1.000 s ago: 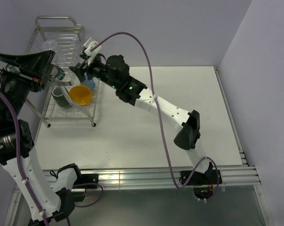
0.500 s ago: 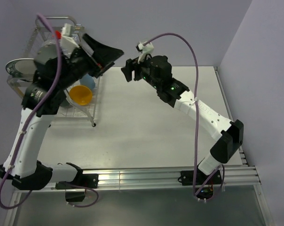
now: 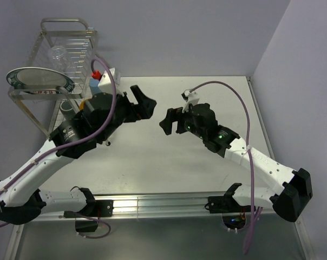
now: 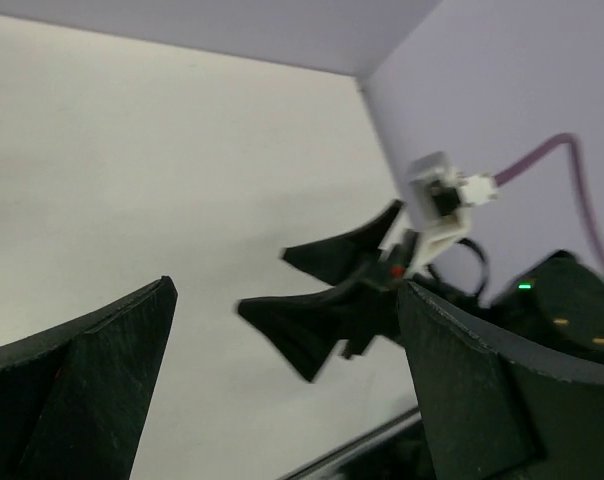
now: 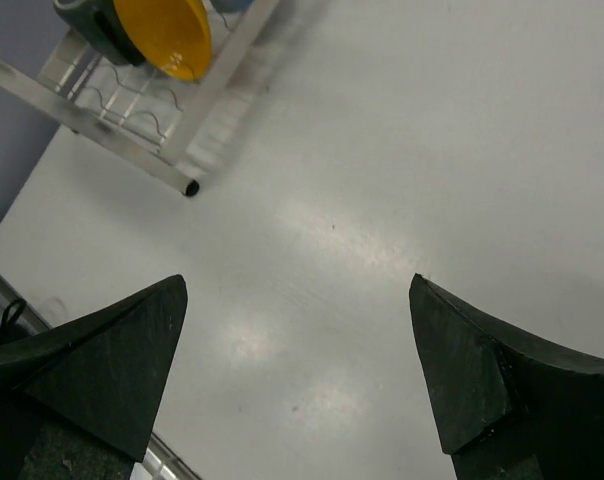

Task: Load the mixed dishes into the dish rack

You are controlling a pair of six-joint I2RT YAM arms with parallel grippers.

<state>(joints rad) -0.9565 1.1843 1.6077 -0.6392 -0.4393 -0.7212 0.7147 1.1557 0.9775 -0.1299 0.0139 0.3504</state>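
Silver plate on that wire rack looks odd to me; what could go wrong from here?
The silver plate seems to lie flat atop the dish rack, not in a slot; a bump might slide it off. The left gripper and right gripper, jaws open, face each other closely and could collide.

The right gripper (image 5: 297, 300) hung with jaws wide apart over the table (image 5: 402, 150) — beyond the left jaw, the dish rack (image 5: 132, 152) held the orange-yellow bowl (image 5: 167, 35).

L pincer (image 3: 144, 101), R pincer (image 3: 167, 122) off rack (image 3: 63, 20)
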